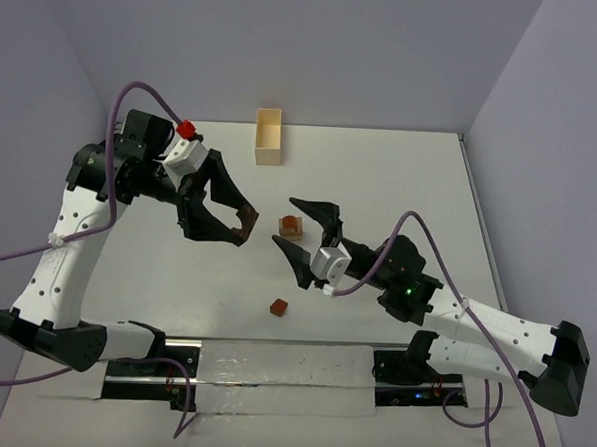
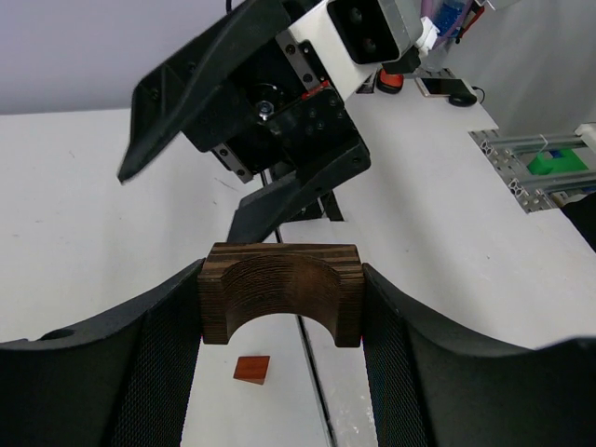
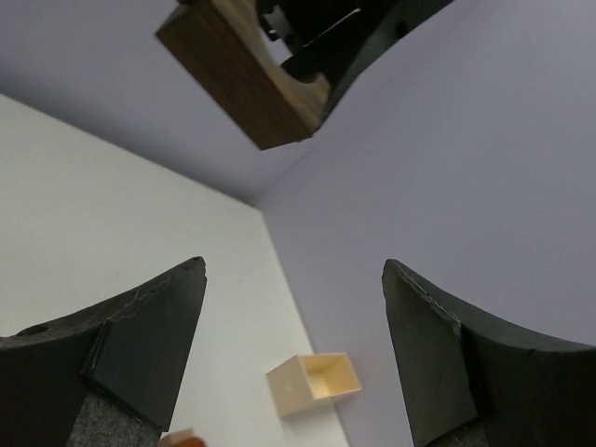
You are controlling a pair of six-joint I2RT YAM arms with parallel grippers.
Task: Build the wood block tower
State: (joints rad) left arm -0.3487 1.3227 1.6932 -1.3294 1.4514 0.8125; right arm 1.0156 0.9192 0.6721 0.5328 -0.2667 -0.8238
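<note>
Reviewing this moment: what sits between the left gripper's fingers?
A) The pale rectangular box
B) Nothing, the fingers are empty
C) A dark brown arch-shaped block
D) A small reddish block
C: in the left wrist view the left gripper is clamped on both ends of the dark arch-shaped block, held above the table, while the small reddish block lies on the table below and the pale box stands far off.

no legible text, labels, brands, numbers or signs on anything visible
</note>
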